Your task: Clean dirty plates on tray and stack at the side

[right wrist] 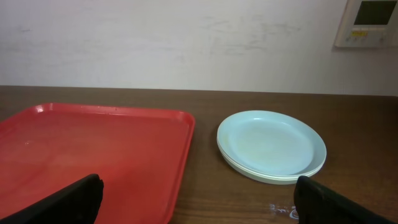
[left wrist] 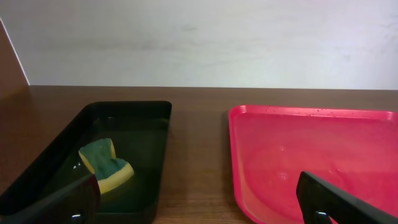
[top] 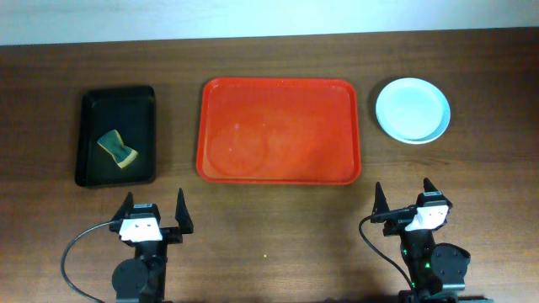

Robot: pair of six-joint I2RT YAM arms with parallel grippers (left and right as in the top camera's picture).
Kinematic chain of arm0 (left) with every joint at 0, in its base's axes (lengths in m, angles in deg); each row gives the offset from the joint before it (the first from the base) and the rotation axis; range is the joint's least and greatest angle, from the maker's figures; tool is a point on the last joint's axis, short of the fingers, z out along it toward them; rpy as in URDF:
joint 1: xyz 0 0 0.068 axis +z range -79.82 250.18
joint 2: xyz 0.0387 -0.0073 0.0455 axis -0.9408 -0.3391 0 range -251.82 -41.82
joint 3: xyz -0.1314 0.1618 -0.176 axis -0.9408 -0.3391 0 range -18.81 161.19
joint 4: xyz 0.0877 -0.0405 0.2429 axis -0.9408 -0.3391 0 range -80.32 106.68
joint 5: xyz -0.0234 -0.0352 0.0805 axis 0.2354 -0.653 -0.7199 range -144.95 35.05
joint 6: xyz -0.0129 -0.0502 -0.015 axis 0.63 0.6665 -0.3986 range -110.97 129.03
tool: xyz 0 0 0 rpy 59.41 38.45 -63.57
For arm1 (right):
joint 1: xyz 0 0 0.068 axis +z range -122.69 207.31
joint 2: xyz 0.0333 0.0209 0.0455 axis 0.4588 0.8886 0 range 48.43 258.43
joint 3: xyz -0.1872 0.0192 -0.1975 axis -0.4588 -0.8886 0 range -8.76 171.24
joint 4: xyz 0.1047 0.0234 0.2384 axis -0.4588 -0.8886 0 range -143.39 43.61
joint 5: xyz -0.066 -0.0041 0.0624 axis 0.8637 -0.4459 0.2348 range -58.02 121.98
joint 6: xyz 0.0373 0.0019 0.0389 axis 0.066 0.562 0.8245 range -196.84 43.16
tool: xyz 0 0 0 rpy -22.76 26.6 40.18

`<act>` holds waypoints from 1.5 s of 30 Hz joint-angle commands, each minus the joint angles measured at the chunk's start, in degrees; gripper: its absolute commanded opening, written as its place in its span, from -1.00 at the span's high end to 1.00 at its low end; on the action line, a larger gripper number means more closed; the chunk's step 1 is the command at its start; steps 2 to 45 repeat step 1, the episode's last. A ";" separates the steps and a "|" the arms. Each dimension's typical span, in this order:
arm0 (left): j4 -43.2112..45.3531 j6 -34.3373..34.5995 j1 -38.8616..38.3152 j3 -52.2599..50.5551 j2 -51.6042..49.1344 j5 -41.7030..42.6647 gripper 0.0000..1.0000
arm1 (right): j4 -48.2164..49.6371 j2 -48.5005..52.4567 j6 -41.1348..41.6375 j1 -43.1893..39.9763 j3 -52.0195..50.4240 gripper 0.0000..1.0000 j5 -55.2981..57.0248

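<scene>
I see plates (top: 412,110) stacked beside red tray (top: 278,130) | sponge (top: 117,149) in black tray (top: 88,135) | left gripper (top: 154,202), right gripper (top: 402,189) released

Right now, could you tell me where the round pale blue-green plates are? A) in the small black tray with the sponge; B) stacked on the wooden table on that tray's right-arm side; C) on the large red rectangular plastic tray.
B: the round pale blue-green plates sit stacked on the wooden table, apart from the large red rectangular plastic tray.
</scene>
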 commanded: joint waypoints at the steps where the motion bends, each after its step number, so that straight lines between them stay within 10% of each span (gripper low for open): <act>1: -0.04 -0.87 0.35 -0.31 0.28 0.20 -0.98 | -0.17 -0.46 -0.15 0.31 -0.42 -0.97 0.28; 45: -0.04 -0.87 0.35 -0.31 0.28 0.20 -0.98 | -0.17 -0.46 -0.15 0.31 -0.42 -0.97 0.28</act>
